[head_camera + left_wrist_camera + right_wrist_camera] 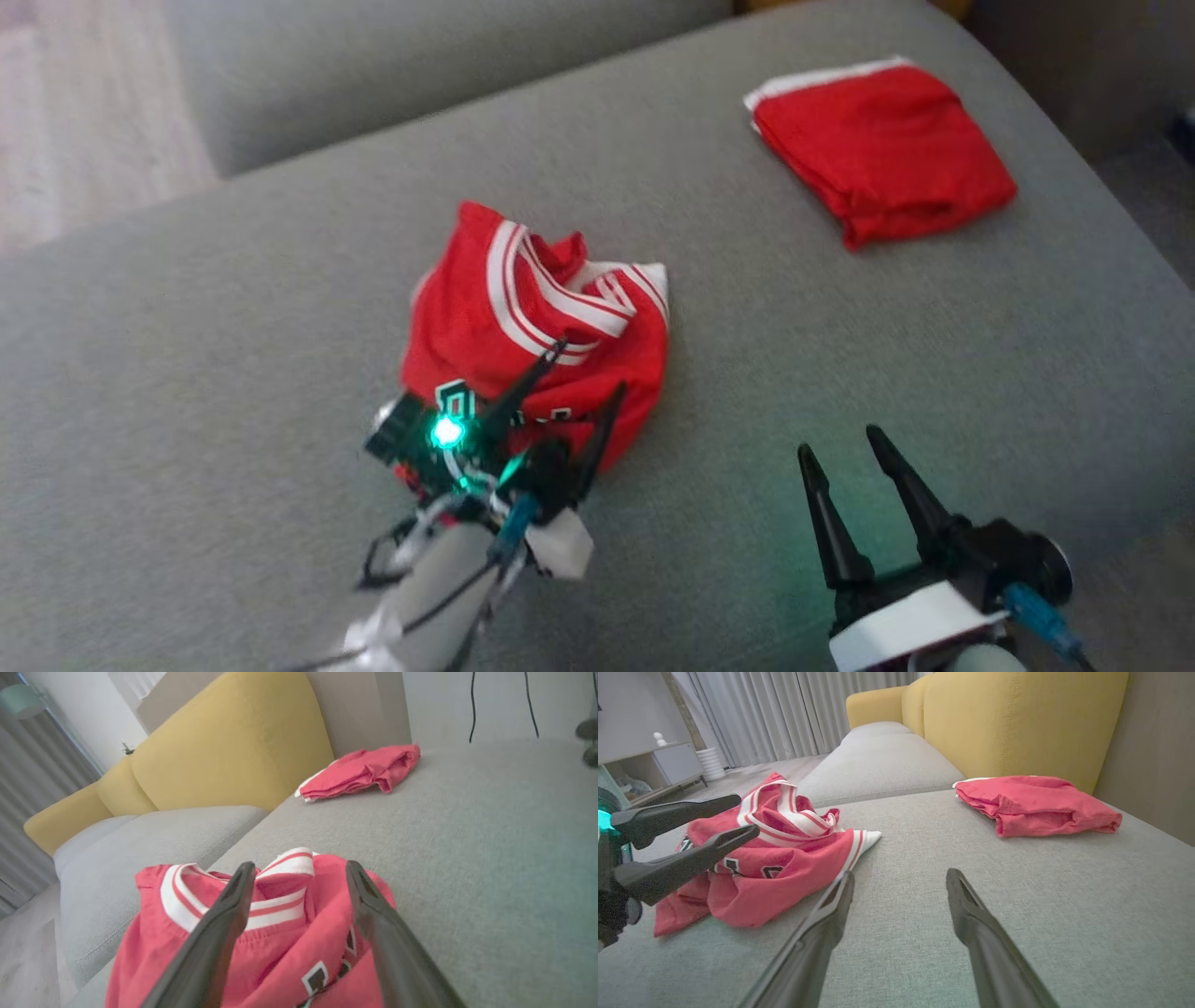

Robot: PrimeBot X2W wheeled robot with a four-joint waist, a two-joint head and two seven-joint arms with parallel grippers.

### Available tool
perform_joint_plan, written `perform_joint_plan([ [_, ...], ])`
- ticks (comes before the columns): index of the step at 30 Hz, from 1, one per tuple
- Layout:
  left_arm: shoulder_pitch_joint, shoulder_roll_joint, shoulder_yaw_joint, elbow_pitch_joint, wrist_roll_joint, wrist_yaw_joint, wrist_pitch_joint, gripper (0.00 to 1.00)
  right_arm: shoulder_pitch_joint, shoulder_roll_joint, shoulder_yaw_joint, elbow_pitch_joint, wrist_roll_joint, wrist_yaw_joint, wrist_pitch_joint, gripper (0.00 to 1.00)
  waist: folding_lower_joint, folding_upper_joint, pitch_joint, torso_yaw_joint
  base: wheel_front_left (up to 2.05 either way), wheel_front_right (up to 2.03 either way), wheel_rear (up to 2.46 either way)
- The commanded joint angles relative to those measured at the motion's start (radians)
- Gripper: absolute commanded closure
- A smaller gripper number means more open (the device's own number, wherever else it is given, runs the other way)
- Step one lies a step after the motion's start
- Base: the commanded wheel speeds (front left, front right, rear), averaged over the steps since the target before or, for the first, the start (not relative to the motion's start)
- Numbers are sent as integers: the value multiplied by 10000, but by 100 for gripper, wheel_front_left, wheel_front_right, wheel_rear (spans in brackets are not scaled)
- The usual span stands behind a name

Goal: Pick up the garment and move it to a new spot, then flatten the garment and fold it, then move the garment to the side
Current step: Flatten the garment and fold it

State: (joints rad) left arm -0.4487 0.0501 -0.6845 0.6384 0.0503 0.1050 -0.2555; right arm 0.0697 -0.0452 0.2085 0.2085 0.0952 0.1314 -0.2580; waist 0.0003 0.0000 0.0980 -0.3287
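We see the crumpled garment (504, 308) mid-frame on the sofa (233, 373). Our left pincer (590, 367) hangs spread over its striped collar, seemingly to seize it. The right pincer (840, 442), also spread, sits lower right, clear of the cloth.

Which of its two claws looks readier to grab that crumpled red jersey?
Left. The left gripper is open right at the crumpled jersey, fingers straddling its striped trim. The right gripper, also open, sits off to the side over bare grey cushion, with no cloth between its fingers.
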Motion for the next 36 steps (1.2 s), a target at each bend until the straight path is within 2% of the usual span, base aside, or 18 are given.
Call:
perform_joint_plan([
  [1, -700, 1, 119, 154, 121, 109, -40, 0, -373, -51, 253, -324, -25, -7, -38, 0, -3, 0, 558, -405, 0, 0, 0],
  [8, -2477, 1, -562, 2006, -25, 350, 565, 0, -723, -51, 485, -342, 114, -7, -38, 0, -3, 0, 1096, -699, 0, 0, 0],
  [11, -3137, 1, -799, 2764, 282, 633, 535, 0, -816, -51, 634, -336, 194, -7, -38, 0, -3, 0, 1248, -825, 0, 0, 0],
  [15, -3778, 11, -941, 3739, 342, 622, 275, 0, -883, -51, 846, -281, 297, -7, -38, 0, -3, 0, 1412, -1063, 0, 0, 0],
  [16, -3881, 12, -974, 3896, 348, 591, 231, 7, -893, -51, 868, -260, 321, -7, -38, 0, -3, 0, 1425, -1112, 0, 0, 0],
  [17, -3973, 13, -996, 4039, 340, 561, 194, 46, -907, -51, 895, -244, 346, -7, -38, 0, -3, 0, 1432, -1167, 0, 0, 0],
  [18, -4055, 13, -1013, 4179, 325, 534, 164, 58, -920, -51, 930, -228, 360, -7, -38, 0, -3, 0, 1426, -1226, 0, 0, 0],
  [20, -4195, 11, -1091, 4473, 303, 385, 132, 100, -920, -51, 954, -199, 379, -7, -38, 0, -3, 0, 1405, -1331, 0, 0, 0],
  [24, -4308, 7, -1010, 4836, -30, -39, 140, 100, -899, -51, 978, -174, 395, -7, -38, 0, -3, 0, 1324, -1468, 0, 0, 0],
  [27, -4473, 5, -910, 4568, -471, -237, 63, 100, -851, -51, 969, -153, 397, -7, -38, 0, -3, 0, 1177, -1543, 0, 0, 0],
  [33, -5322, 3, -341, 2766, -2024, -693, -49, 100, -641, -51, 904, -113, 408, -7, -38, 0, -3, 0, 608, -1391, 0, 0, 0],
  [36, -6270, 2, 129, 1403, -2605, -726, -57, 100, -500, -51, 863, -108, 420, -7, -38, 0, -3, 0, 323, -1090, 0, 0, 0],
])
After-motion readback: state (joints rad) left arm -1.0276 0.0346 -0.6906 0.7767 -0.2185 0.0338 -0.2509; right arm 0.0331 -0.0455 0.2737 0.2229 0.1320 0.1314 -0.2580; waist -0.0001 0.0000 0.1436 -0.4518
